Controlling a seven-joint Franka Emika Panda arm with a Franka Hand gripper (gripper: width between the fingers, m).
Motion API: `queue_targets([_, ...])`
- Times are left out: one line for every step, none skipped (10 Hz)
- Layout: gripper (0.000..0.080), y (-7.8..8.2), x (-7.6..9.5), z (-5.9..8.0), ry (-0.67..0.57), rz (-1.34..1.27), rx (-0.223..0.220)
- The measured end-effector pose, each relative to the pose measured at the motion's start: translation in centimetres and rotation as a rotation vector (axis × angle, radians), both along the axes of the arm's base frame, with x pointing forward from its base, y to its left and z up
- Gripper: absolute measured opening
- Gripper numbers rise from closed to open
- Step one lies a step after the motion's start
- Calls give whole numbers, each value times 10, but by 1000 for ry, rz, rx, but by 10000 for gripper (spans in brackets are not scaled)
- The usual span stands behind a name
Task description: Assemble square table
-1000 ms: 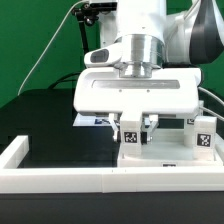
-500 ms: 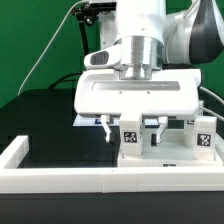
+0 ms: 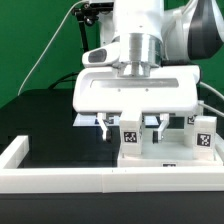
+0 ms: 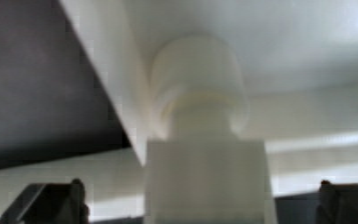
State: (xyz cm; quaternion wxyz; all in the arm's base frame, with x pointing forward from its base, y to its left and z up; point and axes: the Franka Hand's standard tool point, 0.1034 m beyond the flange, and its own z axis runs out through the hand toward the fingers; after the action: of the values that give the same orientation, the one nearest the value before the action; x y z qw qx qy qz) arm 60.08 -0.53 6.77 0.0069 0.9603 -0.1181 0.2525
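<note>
Since a second ago, hand (image 3: 132, 127) has spread from a close pinch on the leg (image 3: 129, 137) to wide, fingers (image 3: 105, 126) clear either side. Square table slab (image 3: 160, 152) lies on black counter (image 3: 50, 130) behind border wall (image 3: 60, 181). Leg upright on slab; another leg (image 3: 204, 136) at the exterior view's right.

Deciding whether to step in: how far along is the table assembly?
Done, apparently: two legs stand upright on the slab. In hand: nothing; the hand is open, fingers either side of one leg without gripping it. Left: probably not the tagged leg at the exterior view's right, which looks fitted; how many others are fitted I cannot tell.
</note>
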Motion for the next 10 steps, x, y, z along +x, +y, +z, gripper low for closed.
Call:
queue_targets([649,-2,0,10,1,-2,11])
queue_targets([649,-6,0,18,-3,-8,16])
queue_targets([649,-8,1,22,-8,-12,18])
queue_targets([649,-10,3,26,-7,-13,23])
queue_targets([649,-13,8,31,-6,-15,30])
queue_targets([649,-17,11,31,-9,-17,29])
queue_targets([649,-18,13,30,-9,-19,30])
queue_targets([649,-17,12,29,-8,-18,29])
queue_targets([649,-17,12,29,-8,-19,29])
queue_targets([649,-16,11,28,2,-17,36])
